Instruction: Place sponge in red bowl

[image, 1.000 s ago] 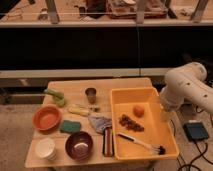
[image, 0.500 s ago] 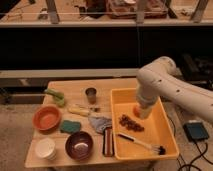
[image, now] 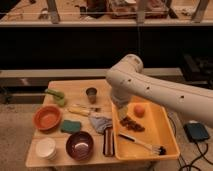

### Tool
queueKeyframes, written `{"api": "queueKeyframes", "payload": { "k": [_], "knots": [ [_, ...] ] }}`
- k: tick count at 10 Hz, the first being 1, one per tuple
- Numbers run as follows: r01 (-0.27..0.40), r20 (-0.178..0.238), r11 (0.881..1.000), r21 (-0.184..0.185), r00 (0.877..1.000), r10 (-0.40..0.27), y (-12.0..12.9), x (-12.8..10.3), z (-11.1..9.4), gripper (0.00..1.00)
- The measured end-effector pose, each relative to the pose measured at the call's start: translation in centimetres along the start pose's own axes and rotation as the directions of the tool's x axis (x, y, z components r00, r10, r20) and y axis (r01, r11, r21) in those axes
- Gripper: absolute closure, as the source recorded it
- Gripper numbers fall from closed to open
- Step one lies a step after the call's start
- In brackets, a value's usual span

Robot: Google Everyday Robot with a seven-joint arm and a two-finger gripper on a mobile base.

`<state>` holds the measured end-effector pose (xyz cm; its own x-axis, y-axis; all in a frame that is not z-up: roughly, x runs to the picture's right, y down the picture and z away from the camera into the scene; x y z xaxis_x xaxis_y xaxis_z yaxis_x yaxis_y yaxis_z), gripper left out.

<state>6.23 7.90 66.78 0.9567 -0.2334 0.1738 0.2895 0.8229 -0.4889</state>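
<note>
While the arm (image: pixel 165 95) hung at the right edge of the scene a moment ago, it has since swung left across the yellow tray (image: pixel 165 127), and its big white elbow now stands over the back of the table (image: pixel 75 90). We read this as the reach toward the pick, just begun and with nothing lifted. The gripper (image: pixel 122 111) points down at the tray's left rim, near the orange fruit (image: pixel 139 110), and we cannot tell whether it is spread or pressed together. The red bowl (image: pixel 47 117) sits empty at the table's left side, with the purple bowl (image: pixel 79 145) nearer the front edge. The sponge (image: pixel 70 126) lies flat just beside the red bowl, on its right and above the purple bowl, well apart from the gripper. Between gripper and sponge lie a grey rag (image: pixel 100 122) and a yellow-handled tool (image: pixel 80 110), so we judge a high path over them safest. Once the sponge is lifted the carry is short, yet the bowl stands close to the left edge, leaving little room beyond it.
</note>
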Motion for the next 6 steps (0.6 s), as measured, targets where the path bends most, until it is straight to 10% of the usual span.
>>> {"api": "queueKeyframes", "payload": {
  "k": [6],
  "knots": [
    [-0.003,0.004,1.000,0.005,1.000,0.003,-0.14,-0.02,-0.02,0.35]
  ]
}}
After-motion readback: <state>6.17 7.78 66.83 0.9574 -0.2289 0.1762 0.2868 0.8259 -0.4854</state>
